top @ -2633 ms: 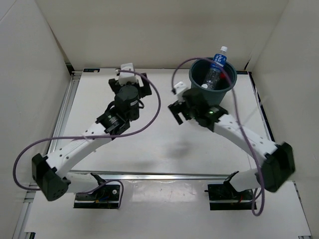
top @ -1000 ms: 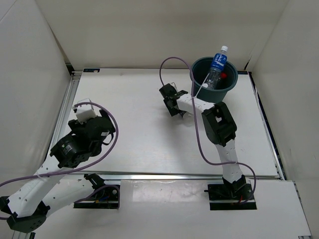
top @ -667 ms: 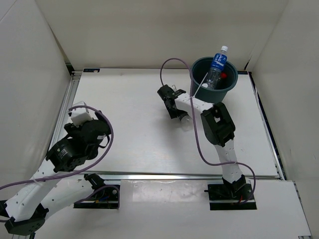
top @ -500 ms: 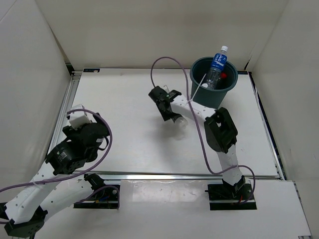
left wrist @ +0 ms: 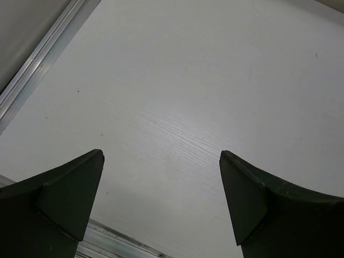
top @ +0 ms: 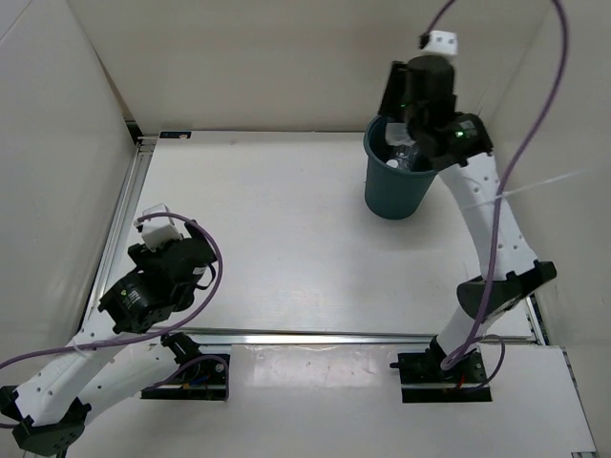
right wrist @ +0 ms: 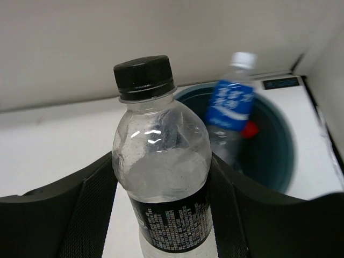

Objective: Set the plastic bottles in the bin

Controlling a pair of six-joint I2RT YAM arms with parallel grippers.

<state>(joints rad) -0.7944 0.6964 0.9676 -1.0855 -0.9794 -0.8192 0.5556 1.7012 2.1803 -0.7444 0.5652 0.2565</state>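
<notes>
A clear bottle with a dark label and black cap [right wrist: 161, 177] stands upright between the fingers of my right gripper [right wrist: 161, 161], which is shut on it. Just beyond it is the dark teal bin [right wrist: 279, 156], holding a blue-labelled bottle [right wrist: 228, 105] and a red cap [right wrist: 249, 129]. From above, my right gripper [top: 412, 134] hangs over the bin [top: 391, 196] at the far right. My left gripper [left wrist: 161, 156] is open over bare table, well above it at the near left [top: 186, 256].
White walls close in the table on three sides. An aluminium rail [left wrist: 37, 75] runs along the left edge and another along the near edge [top: 315, 336]. Purple cables loop from both arms; the right one arcs high over the bin [top: 535, 86].
My right arm has lifted the dark-labelled bottle from the middle of the table and swung it up over the bin. The left arm has moved lower, toward the near left.
</notes>
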